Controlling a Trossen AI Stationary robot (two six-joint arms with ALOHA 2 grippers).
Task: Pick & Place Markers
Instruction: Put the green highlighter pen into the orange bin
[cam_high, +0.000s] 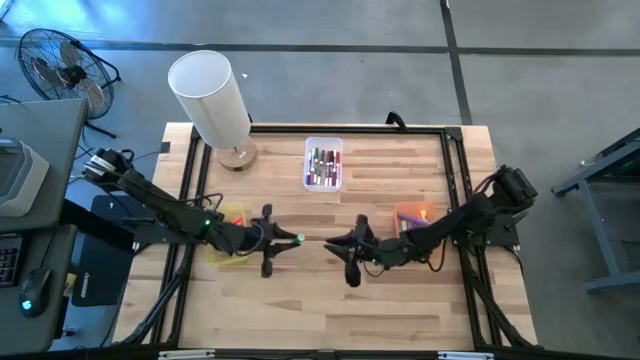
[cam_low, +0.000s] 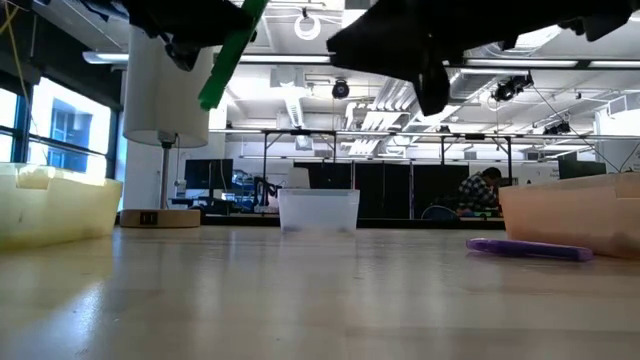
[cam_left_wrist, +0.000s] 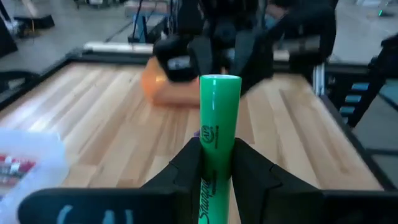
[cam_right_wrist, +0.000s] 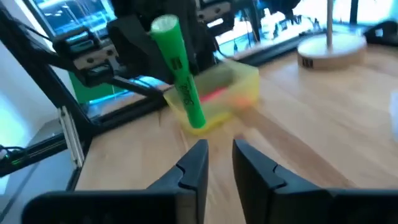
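Left end effector (cam_high: 292, 239): over the middle of the table (cam_high: 400, 310), fingers (cam_left_wrist: 186, 165) clamped on the green highlighter (cam_left_wrist: 217, 124); in the low view the pen hangs tilted, clear of the tabletop.
Right end effector (cam_high: 333, 241): just across from the left one, fingers (cam_right_wrist: 193, 165) slightly parted and holding nothing, pointing at the green pen's free end.
Purple marker (cam_low: 528, 249): lying flat on the table in front of the orange bin (cam_high: 411, 216).
Clear bin (cam_high: 323, 163): at the far middle of the table, holding a row of markers, blue, black, green and red.
Yellow bin (cam_high: 233, 222): under the left arm; a pink marker shows inside in the right wrist view.
Lamp (cam_high: 212, 100): white shade on a round wooden base, far left corner.
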